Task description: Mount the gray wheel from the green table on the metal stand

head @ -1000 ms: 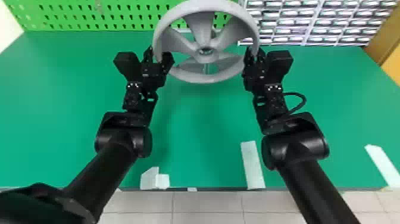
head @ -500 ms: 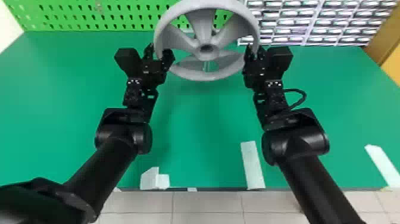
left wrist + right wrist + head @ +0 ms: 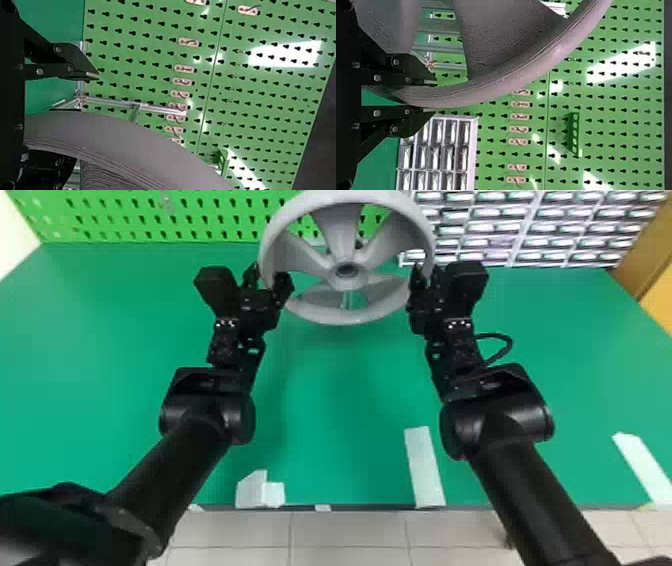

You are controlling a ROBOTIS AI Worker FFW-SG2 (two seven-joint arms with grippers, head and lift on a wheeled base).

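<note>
From where I stand, the gray wheel (image 3: 345,284) is up near the table's (image 3: 340,390) far edge, about midway along, its face tipped toward the robot and its hub showing in the middle. The two black arms reach over the table from the near side, one to each side of the rim. The left pincer (image 3: 268,277) is spread around the rim on its side: one finger stands outside the wheel and the other inside, and in the left wrist view there's a plain gap between the outer finger and the rim. The right pincer (image 3: 426,274) is clenched on the opposite side of the rim, one finger to each face of it, with the right wrist view showing the rim pinched between them. Bits of the metal stand (image 3: 119,102) show behind the wheel, a pale rail in the left wrist view and more rails between the spokes in the right one. I can't tell whether the hub is seated on it. Beyond the table's far edge a green pegboard (image 3: 220,220) rises, and toward the far right corner there's a rack of small drawers (image 3: 537,220). A pale strip (image 3: 425,467) and a patch of tape (image 3: 252,490) lie at the table's near edge, with another strip (image 3: 642,465) toward the near right corner. Light floor tiles (image 3: 350,530) run below.
</note>
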